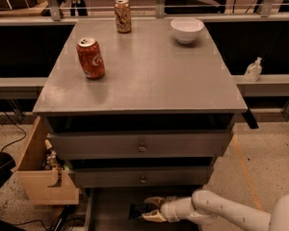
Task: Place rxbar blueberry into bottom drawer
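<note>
The bottom drawer (111,215) of the grey cabinet stands pulled open at the lower edge of the camera view, its dark tray showing. My gripper (145,210) reaches in from the right on a white arm and sits low over the tray. Its tan fingers (156,218) are shut on the rxbar blueberry (138,210), a small dark wrapper that lies at or just above the tray floor. I cannot tell whether the bar touches the tray.
A red soda can (90,57), a tan can (122,15) and a white bowl (187,30) stand on the cabinet top. Two upper drawers with knobs (141,148) are closed. A wooden box (41,174) hangs at the cabinet's left. A sanitizer bottle (253,70) stands on the right ledge.
</note>
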### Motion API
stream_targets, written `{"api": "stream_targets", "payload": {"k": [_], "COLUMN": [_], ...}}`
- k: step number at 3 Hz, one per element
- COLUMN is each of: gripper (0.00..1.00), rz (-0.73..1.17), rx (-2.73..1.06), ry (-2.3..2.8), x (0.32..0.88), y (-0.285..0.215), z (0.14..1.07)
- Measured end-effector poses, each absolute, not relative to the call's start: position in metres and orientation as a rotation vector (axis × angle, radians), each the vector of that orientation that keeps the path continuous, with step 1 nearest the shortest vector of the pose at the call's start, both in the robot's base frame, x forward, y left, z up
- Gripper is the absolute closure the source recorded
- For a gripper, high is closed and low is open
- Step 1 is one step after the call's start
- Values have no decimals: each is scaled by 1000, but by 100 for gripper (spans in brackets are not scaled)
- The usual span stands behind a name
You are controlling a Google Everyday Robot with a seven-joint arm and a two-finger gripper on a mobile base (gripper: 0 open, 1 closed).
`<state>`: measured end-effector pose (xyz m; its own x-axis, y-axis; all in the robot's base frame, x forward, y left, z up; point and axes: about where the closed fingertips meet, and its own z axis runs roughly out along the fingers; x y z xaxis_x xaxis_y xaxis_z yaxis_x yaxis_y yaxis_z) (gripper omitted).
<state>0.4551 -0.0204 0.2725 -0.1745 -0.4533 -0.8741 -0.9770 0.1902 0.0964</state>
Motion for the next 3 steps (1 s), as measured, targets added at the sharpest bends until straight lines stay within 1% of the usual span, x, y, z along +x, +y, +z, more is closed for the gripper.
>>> {"api": "stream_targets", "payload": {"k": [1, 2, 3], "gripper": [100, 92, 75], "rz": [929, 936, 940], "rx": [-1370, -1372, -1373], "ry": [1765, 1765, 1763], "x": [454, 452, 451], "y": [-4, -1, 1], "z": [244, 242, 241]}}
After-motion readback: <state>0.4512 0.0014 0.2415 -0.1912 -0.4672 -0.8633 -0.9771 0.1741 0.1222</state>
